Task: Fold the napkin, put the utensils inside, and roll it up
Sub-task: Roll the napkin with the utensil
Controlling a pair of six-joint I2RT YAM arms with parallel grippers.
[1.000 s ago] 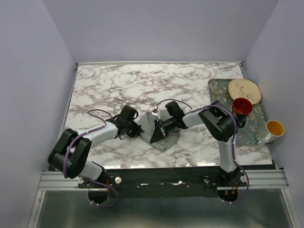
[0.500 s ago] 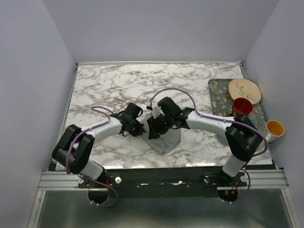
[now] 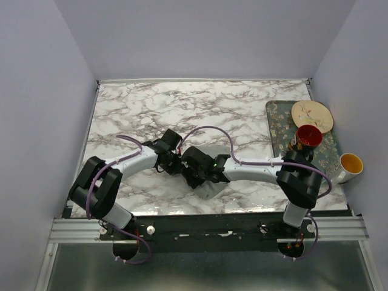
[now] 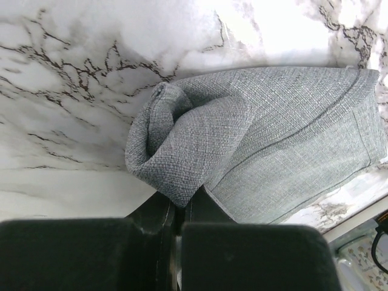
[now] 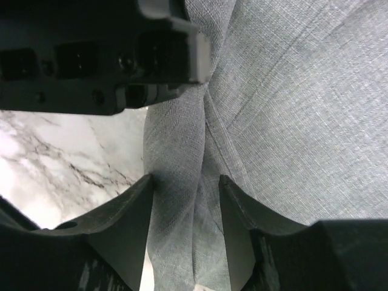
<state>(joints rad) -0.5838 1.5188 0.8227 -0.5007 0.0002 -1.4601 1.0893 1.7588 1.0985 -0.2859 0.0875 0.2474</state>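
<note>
The grey-green napkin [image 4: 285, 127] lies bunched on the marble table, mostly hidden under both arms in the top view, with parts showing behind and in front of the right gripper. My left gripper [image 4: 179, 209] is shut on a rolled-up corner of the napkin. My right gripper [image 5: 185, 203] is open and straddles a raised fold of the napkin [image 5: 176, 157], right beside my left gripper [image 5: 103, 54]. In the top view the left gripper [image 3: 174, 162] and right gripper [image 3: 193, 174] meet over the cloth. The utensils are out of view.
A floral-patterned grey tray [image 3: 276, 115] sits at the table's right edge with a cream plate [image 3: 311, 115] and a red cup [image 3: 308, 136] on it. A white cup with a yellow inside [image 3: 350, 165] stands at its near right corner.
My left gripper has closed on the napkin corner. My right gripper has opened and turned in place, still over the cloth next to the left gripper.
</note>
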